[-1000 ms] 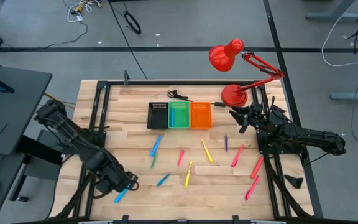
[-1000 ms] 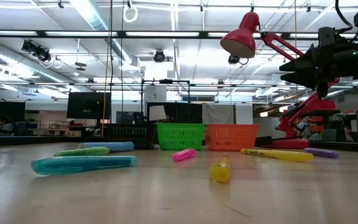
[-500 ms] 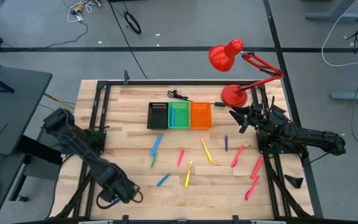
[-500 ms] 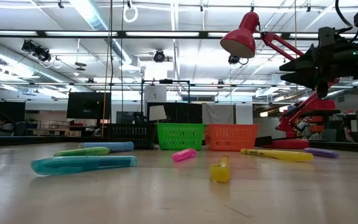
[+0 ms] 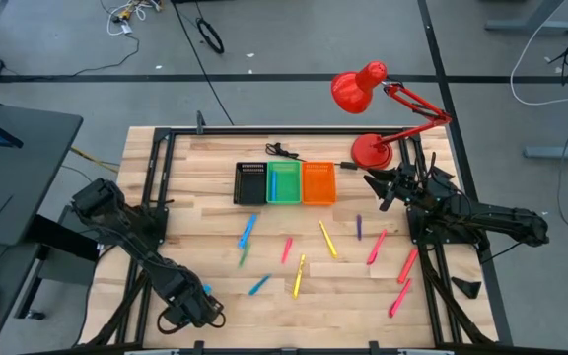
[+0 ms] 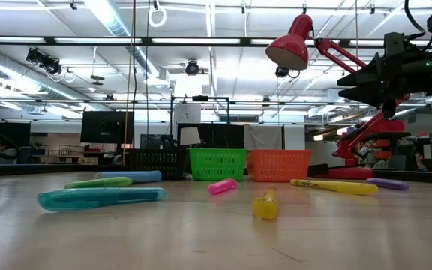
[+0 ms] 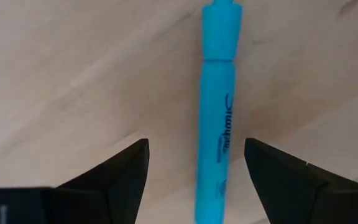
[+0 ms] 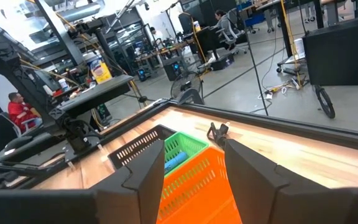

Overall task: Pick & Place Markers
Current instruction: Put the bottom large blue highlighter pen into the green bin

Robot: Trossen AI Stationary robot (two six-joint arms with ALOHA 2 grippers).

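Wooden table [image 5: 205,266], workshop hall beyond
Markers [image 5: 328,240] scattered; three bins [image 5: 285,183], red lamp [image 5: 361,87]. Left gripper [image 7: 194,168] spread astride blue marker [image 7: 218,118]; right gripper [image 8: 193,168] parted, empty.

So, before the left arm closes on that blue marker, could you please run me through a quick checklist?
1. Left gripper open: ok, the fingers stand apart.
2. Blue marker between the fingers: ok, it lies flat on the table, roughly centred in the gap.
3. Fingers clear of the marker: ok, wood shows on both sides of it.
4. No second marker in the grip zone: ok, only this one shows in the left wrist view.
5. Right gripper out of the way: ok, it waits raised near the orange bin.
6. Height above the table: cannot tell.
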